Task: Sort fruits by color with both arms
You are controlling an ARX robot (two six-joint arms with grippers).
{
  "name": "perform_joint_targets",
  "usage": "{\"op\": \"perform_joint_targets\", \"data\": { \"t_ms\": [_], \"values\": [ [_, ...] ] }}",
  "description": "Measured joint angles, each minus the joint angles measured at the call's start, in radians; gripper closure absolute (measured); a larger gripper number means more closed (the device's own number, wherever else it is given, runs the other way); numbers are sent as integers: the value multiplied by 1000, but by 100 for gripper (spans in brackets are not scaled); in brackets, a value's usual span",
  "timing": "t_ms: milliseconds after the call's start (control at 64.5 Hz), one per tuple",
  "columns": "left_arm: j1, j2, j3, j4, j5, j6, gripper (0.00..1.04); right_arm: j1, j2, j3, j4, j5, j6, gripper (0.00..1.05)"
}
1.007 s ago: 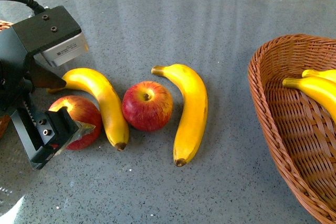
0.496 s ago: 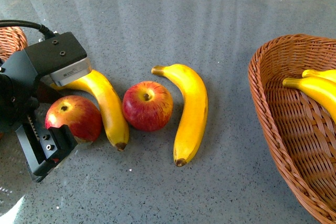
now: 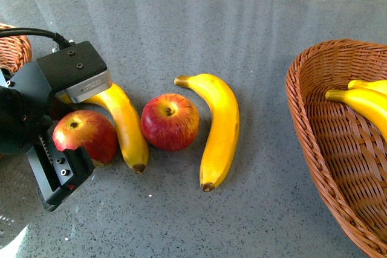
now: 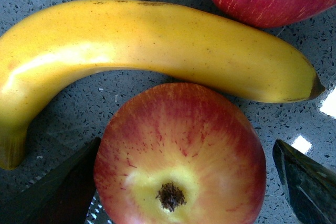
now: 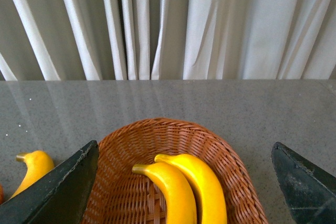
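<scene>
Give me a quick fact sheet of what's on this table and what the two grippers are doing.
Loose fruit: left apple, right apple, left banana, right banana
Left gripper: open, straddling left apple
Right gripper: open, empty, aimed at right basket
Right basket: holds two bananas
Left basket: only its edge shows

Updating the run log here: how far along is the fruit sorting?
Done: two bananas lie in the right basket; the right gripper, open, faces it. In hand: the left gripper, jaws open, straddles the left apple, not yet gripping. Left: that apple, the middle apple, the left banana and the right banana on the table. The left basket is mostly out of view.
</scene>
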Motion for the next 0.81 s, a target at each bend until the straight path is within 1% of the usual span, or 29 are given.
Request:
{"op": "perform_joint_targets", "data": {
  "t_ms": [186, 310, 356, 589, 713, 806],
  "values": [
    [-3, 3, 0, 7, -3, -10, 11, 0, 0, 0, 0, 0, 0, 9],
    [-4, 3, 0, 12, -3, -14, 27, 0, 0, 0, 0, 0, 0, 9],
    [-4, 3, 0, 12, -4, -15, 30, 0, 0, 0, 0, 0, 0, 9],
    [-8, -10, -10, 11, -5, -20, 33, 0, 0, 0, 0, 0, 0, 9],
    [-14, -102, -51, -40, 14, -28, 33, 0, 0, 0, 0, 0, 0, 9],
    [10, -195, -48, -72, 35, -46, 33, 0, 0, 0, 0, 0, 0, 9]
  ]
}}
